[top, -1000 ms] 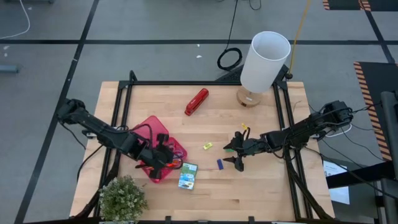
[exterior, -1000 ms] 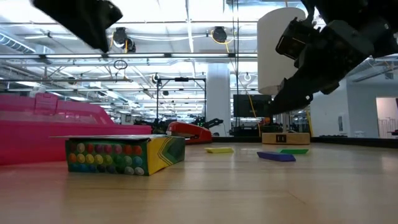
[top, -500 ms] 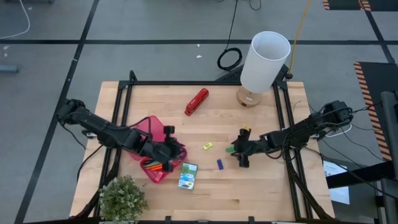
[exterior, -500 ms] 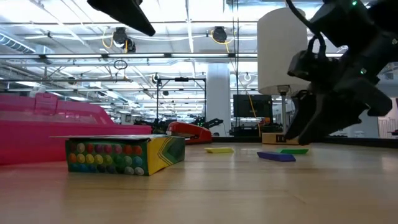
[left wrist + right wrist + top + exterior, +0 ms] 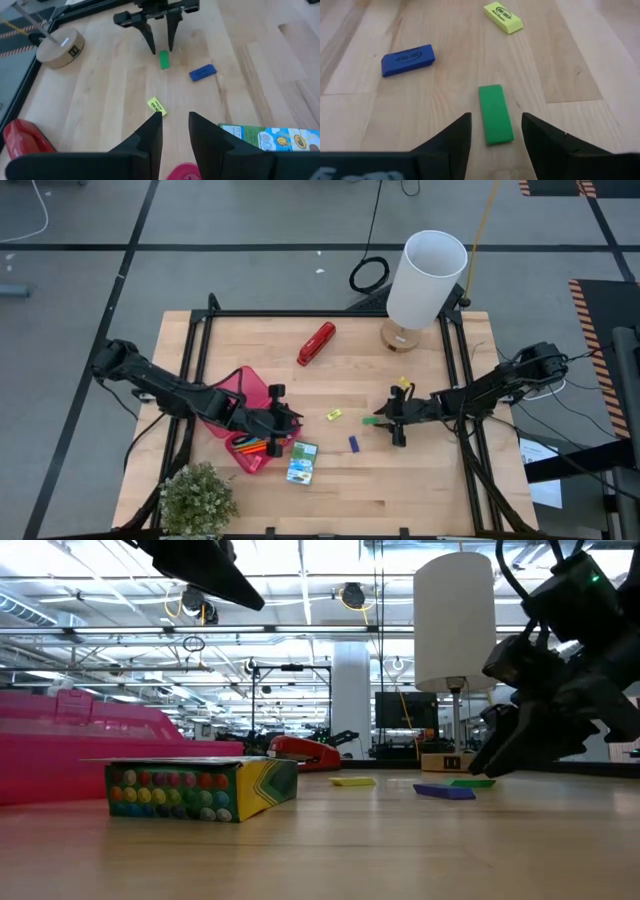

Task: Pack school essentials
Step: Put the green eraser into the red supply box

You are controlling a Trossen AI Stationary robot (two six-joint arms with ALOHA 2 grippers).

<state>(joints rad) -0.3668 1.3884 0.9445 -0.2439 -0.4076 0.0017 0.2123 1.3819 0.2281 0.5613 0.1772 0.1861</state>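
Note:
A green eraser [image 5: 495, 120] lies flat on the table, and its near end sits between the open fingers of my right gripper [image 5: 496, 137], which is low over the wood [image 5: 392, 421] without touching it. A yellow eraser [image 5: 334, 415] and a blue eraser [image 5: 353, 444] lie just to the left of it. The crayon box [image 5: 301, 463] lies flat beside the pink case [image 5: 244, 385], which holds orange pens [image 5: 253, 448]. My left gripper [image 5: 290, 418] hovers nearly closed at the case's right edge, above the table [image 5: 215, 570].
A red stapler [image 5: 316, 343] lies at the far middle of the table. A white lamp [image 5: 425, 280] stands at the far right on a round wooden base [image 5: 60, 45]. A potted plant [image 5: 197, 500] stands at the near left corner. Bare wood lies near the front edge.
My right gripper has come down close to the table and drawn back a little toward the right edge, now level with the green eraser between its fingers. My left gripper has gone toward the table's right.

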